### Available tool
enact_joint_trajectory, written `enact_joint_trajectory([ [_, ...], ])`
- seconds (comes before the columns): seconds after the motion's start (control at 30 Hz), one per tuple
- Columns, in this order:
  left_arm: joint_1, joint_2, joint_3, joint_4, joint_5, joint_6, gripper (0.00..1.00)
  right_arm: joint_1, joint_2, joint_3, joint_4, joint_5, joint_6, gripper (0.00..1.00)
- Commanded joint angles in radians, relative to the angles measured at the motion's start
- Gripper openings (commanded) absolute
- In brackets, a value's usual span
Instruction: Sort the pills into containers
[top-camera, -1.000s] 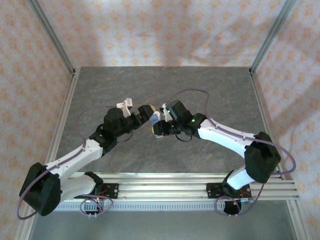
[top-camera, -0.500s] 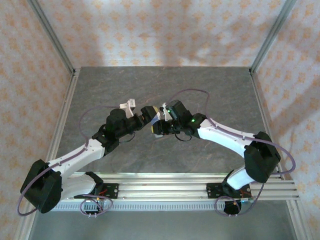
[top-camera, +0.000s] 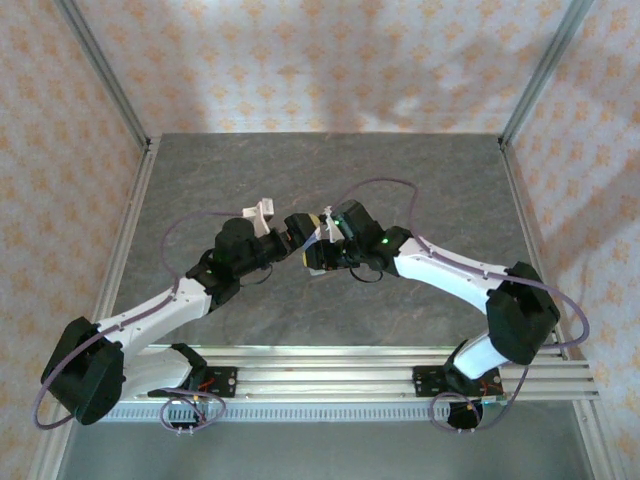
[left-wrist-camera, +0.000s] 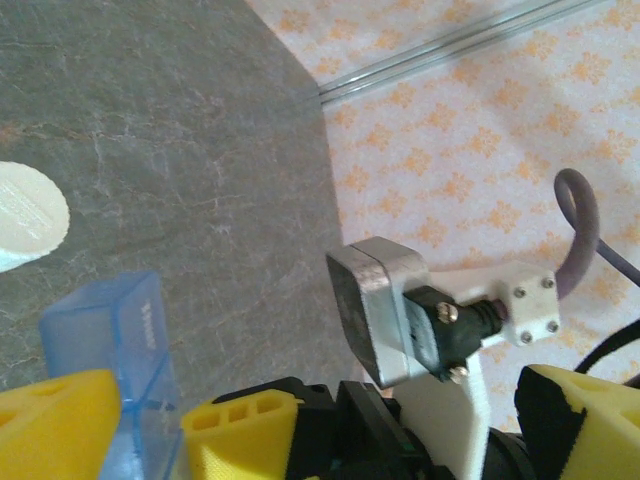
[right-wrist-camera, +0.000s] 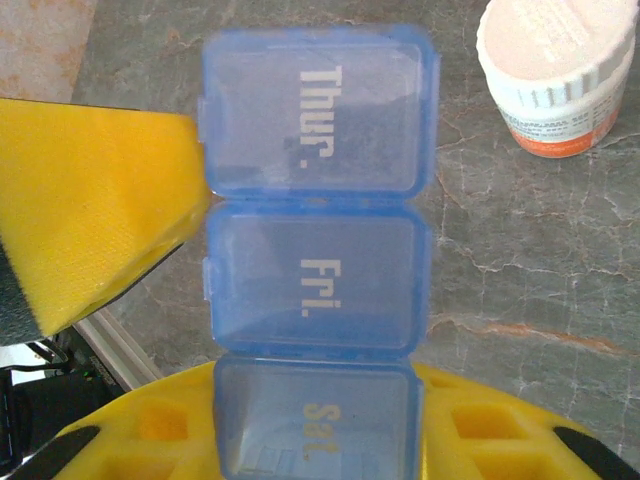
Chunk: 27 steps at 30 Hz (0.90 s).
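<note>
Grey marbled table (top-camera: 420, 180) stands inside orange-patterned fabric walls (top-camera: 300, 60).

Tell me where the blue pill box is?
The right gripper pinches the blue pill box by its Sat. end, at the middle of the table. A white bottle stands past its Thur. end in the right wrist view.

Even light overhead leaves faint arm shadows on the counter (top-camera: 400, 170) and dim patches on the backdrop (top-camera: 320, 60) at 12 o'clock. Wrist views are bright; pill box (right-wrist-camera: 315, 270) lettering reads sharp.
</note>
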Motion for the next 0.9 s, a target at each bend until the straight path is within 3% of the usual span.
enact_joint_trajectory([
  [0.0,-0.009,0.002,0.036,0.033,-0.016,-0.005,1.0,0.002,0.005,0.013,0.03,0.011,0.006,0.28],
  [0.3,-0.014,0.002,0.046,0.023,-0.034,-0.002,1.0,0.002,0.005,0.005,0.035,0.015,0.008,0.27],
  [0.57,-0.015,-0.081,0.029,-0.13,-0.198,0.03,1.0,0.002,-0.001,-0.001,0.036,0.031,0.012,0.27],
  [0.87,-0.014,-0.027,0.031,-0.068,-0.156,0.002,1.0,0.002,-0.001,0.003,0.045,0.01,0.013,0.27],
])
